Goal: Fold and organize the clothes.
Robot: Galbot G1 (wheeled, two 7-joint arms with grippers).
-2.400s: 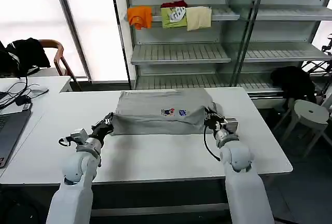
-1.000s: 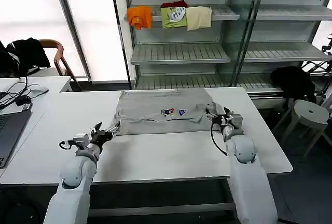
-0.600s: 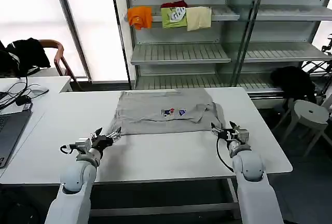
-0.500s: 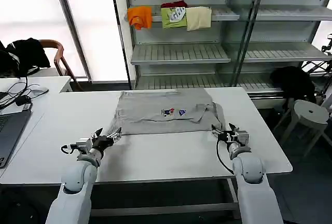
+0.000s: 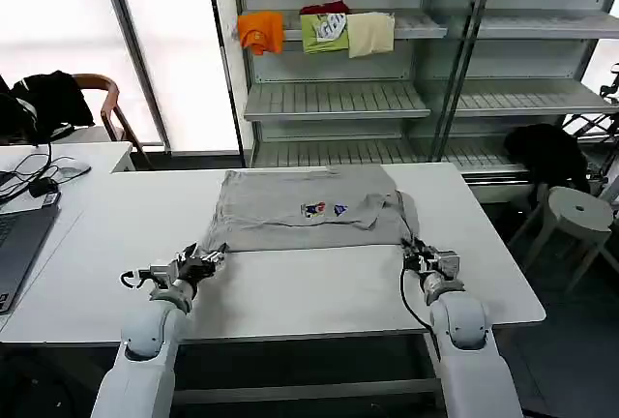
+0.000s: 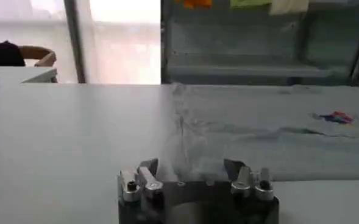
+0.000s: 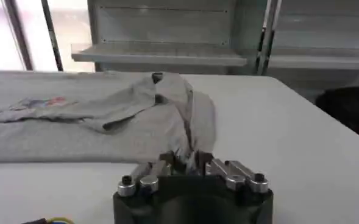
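A soft light grey cotton shirt (image 5: pixel 309 207) lies spread on the smooth white bench (image 5: pixel 290 283), folded into a rough rectangle with a small multicolour print (image 5: pixel 324 210) on its chest and loose rumpled folds at its right side. The left pincer (image 5: pixel 207 259) rests low on the bench just short of the shirt's near left corner, its metal fingers (image 6: pixel 144 177) spread wide and holding nothing; the cloth edge lies just beyond them. The right pincer (image 5: pixel 419 256) sits at the shirt's near right corner, its fingers drawn narrow, with the bunched grey fabric right at their tips; whether they pinch it cannot be told.
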